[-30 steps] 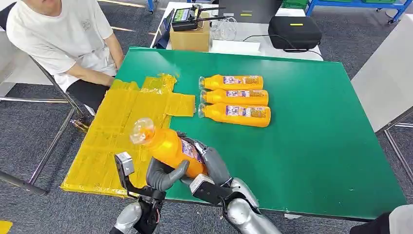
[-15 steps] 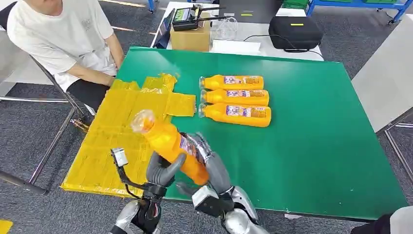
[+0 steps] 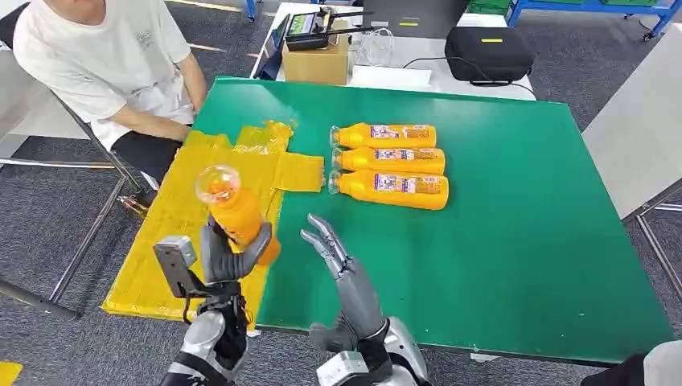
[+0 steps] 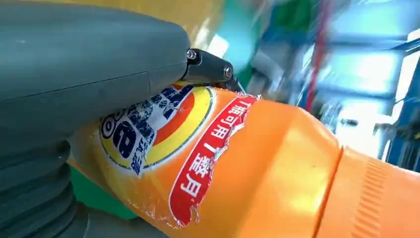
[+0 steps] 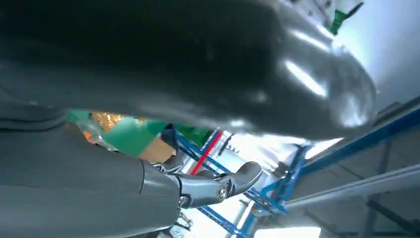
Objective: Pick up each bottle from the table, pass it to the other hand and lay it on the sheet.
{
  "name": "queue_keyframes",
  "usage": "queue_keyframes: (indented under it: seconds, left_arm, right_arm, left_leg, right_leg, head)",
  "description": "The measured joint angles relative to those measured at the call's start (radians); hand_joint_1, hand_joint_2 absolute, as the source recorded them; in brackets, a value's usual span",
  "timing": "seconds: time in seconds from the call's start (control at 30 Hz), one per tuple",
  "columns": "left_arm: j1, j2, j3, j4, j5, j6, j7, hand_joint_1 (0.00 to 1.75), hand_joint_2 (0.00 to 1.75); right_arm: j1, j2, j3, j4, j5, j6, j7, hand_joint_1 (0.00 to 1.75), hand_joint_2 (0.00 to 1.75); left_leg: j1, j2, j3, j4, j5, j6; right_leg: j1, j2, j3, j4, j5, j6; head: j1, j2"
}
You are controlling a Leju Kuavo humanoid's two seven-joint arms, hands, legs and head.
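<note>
Left hand (image 3: pixel 229 251) clamps the orange bottle (image 3: pixel 233 213) mid-body, lower left of frame; it's stiff, slick plastic, probably weighty. Right hand (image 3: pixel 328 241) spread, holding nothing.

We read red-banded white characters "可用一整月" on the torn label of the orange plastic bottle (image 4: pixel 257 168); its blue lettering stayed too distorted to read.

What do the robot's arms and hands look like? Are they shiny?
Yes! Both arms are shiny silver metal with rounded shells and darker joints. The left hand has thick grey fingers, a ribbed grey cover, and a small grey box with a black cable by its wrist. The right hand has slim silvery-grey fingers with little screws at the joints.
</note>
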Motion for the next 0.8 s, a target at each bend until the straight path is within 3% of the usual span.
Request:
queue_keyframes:
  seconds: [0.13, 0.27, 0.57, 0.8]
  left_arm:
    - [-0.05, 0.014, 0.018, 0.073, -0.506, 0.202, 0.012, 1.75, 1.75]
    - [-0.129, 0.023, 0.055, 0.201, -0.971, 0.216, 0.136, 1.75, 1.75]
    - [-0.294, 0.067, 0.026, 0.481, -1.253, 0.177, 0.377, 1.75, 1.75]
    - [-0.391, 0.116, -0.01, 0.642, -1.297, -0.078, 0.473, 1.75, 1.75]
  right_arm:
    - [0.002, 0.0, 0.003, -0.016, -0.013, 0.0, -0.031, 0.0, 0.0]
    - [0.002, 0.0, 0.003, -0.038, -0.036, 0.013, -0.048, 0.0, 0.0]
    - [0.01, -0.017, -0.01, -0.073, -0.039, 0.106, -0.062, 0.0, 0.0]
    - [0.049, -0.024, -0.053, -0.095, -0.058, 0.173, -0.073, 0.0, 0.0]
  left_leg:
    - [0.0, 0.0, 0.0, 0.0, 0.0, -0.001]
    - [0.0, 0.0, 0.0, 0.0, 0.001, -0.001]
    - [0.0, 0.001, 0.0, 0.0, 0.001, -0.001]
    - [0.0, 0.0, 0.0, 0.0, 0.001, -0.001]
  right_leg:
    - [0.0, 0.0, 0.0, 0.0, 0.0, 0.0]
    - [0.0, 0.0, 0.0, 0.0, 0.0, 0.0]
    - [0.0, 0.0, 0.0, 0.001, 0.0, 0.0]
    - [0.0, 0.0, 0.0, 0.001, 0.0, 0.0]
  head:
    - [0.0, 0.0]
    - [0.0, 0.0]
    - [0.0, 0.0]
    - [0.0, 0.0]
